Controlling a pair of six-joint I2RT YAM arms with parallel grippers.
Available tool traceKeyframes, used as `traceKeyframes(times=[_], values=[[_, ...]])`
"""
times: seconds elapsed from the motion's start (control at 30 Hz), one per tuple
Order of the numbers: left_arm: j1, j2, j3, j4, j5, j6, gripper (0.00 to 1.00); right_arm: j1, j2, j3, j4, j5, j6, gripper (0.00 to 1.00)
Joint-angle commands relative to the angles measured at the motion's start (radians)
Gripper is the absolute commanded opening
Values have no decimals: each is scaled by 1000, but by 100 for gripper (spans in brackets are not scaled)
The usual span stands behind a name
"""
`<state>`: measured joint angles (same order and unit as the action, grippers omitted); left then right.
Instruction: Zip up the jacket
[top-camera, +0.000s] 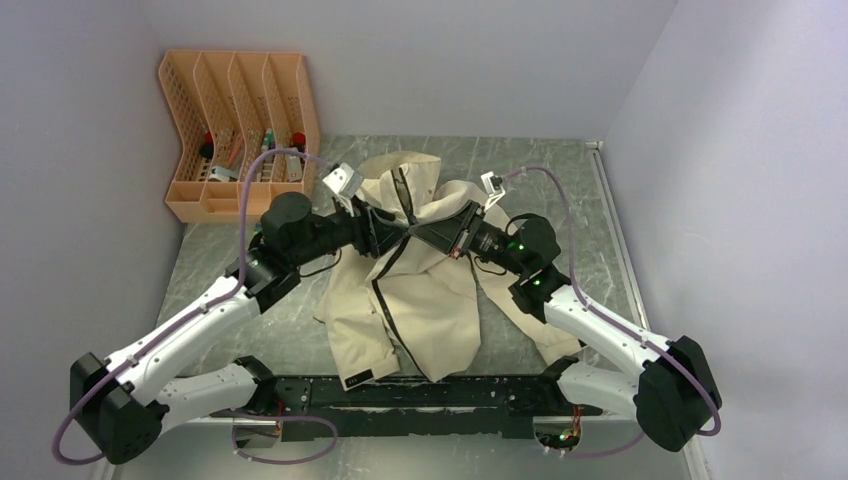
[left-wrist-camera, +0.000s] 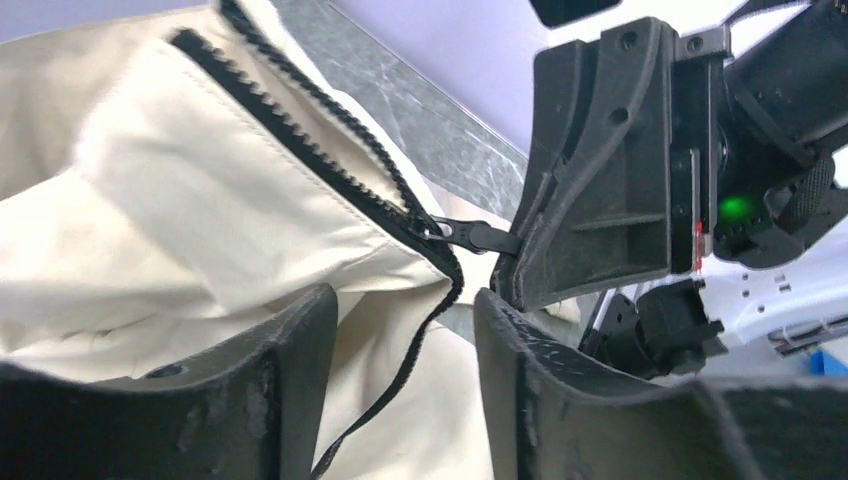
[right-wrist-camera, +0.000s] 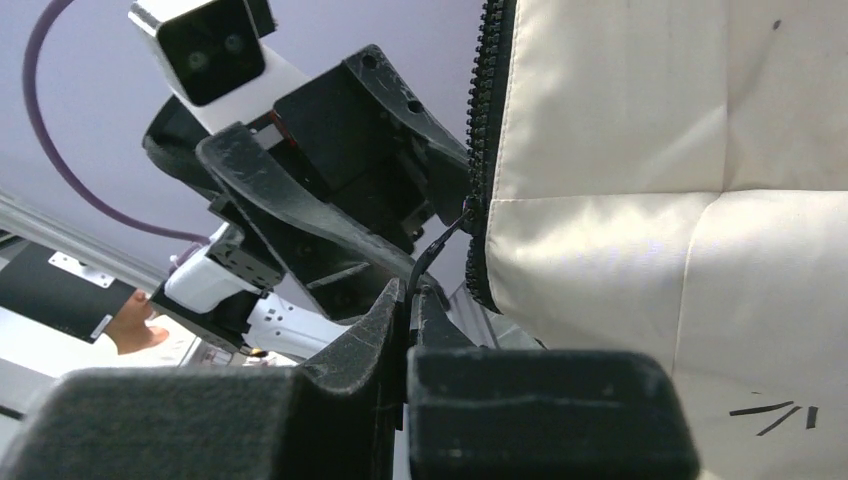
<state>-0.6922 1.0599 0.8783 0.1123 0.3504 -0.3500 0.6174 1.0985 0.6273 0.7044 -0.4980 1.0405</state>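
Observation:
The beige jacket (top-camera: 430, 300) lies front up mid-table, its dark zipper (top-camera: 383, 300) running down the front. Both grippers meet over the chest. My right gripper (top-camera: 428, 231) is shut on the black zipper pull (right-wrist-camera: 441, 243); its tips (right-wrist-camera: 410, 295) pinch the tab. The left wrist view shows that pull (left-wrist-camera: 472, 237) stretched from the slider into the right gripper's fingers (left-wrist-camera: 590, 170). My left gripper (top-camera: 392, 232) is open (left-wrist-camera: 400, 300), its jaws standing apart on either side of the jacket's zipper edge (left-wrist-camera: 440, 310) just below the slider, not closed on it.
An orange mesh file organizer (top-camera: 240, 130) with small items stands at the back left. Walls close in on the left, back and right. A black rail (top-camera: 440, 392) runs along the near table edge; the jacket hem reaches it.

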Motion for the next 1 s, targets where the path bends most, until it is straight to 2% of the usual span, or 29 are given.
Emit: traceKeyframes(times=[0.0, 0.33, 0.4, 0.63, 0.8, 0.97], values=[[-3, -83, 32, -53, -55, -22, 62, 5, 15, 20, -32, -16, -54, 0], [0, -6, 209, -270, -164, -70, 73, 5, -10, -47, -20, -66, -99, 0], [5, 20, 243, -303, -168, -87, 78, 5, -21, -54, -35, -71, -117, 0], [18, 106, 390, -521, -228, -175, 87, 5, -57, -79, -96, -49, -179, 0], [20, 128, 433, -639, -253, -234, 86, 6, -61, -95, -86, -35, -228, 0], [19, 144, 424, -661, -208, -269, 87, 9, -58, -119, -42, -24, -270, 0]])
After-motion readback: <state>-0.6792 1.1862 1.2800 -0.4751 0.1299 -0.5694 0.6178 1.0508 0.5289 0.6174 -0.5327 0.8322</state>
